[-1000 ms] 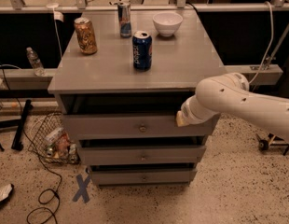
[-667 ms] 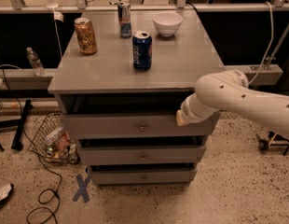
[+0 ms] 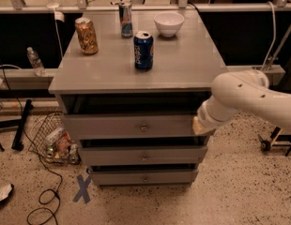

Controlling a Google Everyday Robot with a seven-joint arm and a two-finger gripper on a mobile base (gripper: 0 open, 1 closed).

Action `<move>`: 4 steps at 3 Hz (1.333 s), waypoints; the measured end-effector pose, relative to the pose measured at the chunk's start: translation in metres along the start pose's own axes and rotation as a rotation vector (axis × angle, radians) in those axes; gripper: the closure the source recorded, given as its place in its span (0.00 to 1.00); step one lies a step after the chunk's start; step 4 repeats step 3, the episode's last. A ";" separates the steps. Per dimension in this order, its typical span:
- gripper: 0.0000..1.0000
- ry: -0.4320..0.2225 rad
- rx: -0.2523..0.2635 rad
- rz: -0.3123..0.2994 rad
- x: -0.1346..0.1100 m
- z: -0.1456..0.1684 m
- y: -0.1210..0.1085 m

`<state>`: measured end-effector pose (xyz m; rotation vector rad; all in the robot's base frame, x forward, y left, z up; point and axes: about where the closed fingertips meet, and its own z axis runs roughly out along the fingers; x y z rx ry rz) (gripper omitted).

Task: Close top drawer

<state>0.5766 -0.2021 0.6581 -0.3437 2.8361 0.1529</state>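
The top drawer [image 3: 131, 125] is a wide grey front with a small round metal knob [image 3: 144, 127]. It stands pulled out a little from the grey cabinet [image 3: 183, 78], with a dark gap above it. My gripper [image 3: 200, 126] is at the right end of the drawer front, moving in front of it; the white arm [image 3: 248, 95] comes in from the right. Two more knobbed grey drawer fronts [image 3: 143, 156] sit below.
On the cabinet top stand a blue can [image 3: 143, 49], an orange can [image 3: 86, 35], a slim can [image 3: 126, 19] and a white bowl [image 3: 169, 23]. A wire basket of bottles [image 3: 54, 139] sits on the floor at left, with cables and blue tape cross [image 3: 82, 189].
The arm and gripper have moved a little to the right, at the drawer's right end; the drawer front looks about the same distance out.
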 end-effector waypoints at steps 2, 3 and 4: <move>1.00 0.002 0.053 0.168 0.033 -0.026 -0.084; 1.00 -0.020 0.091 0.257 0.041 -0.043 -0.128; 1.00 -0.020 0.091 0.257 0.041 -0.043 -0.128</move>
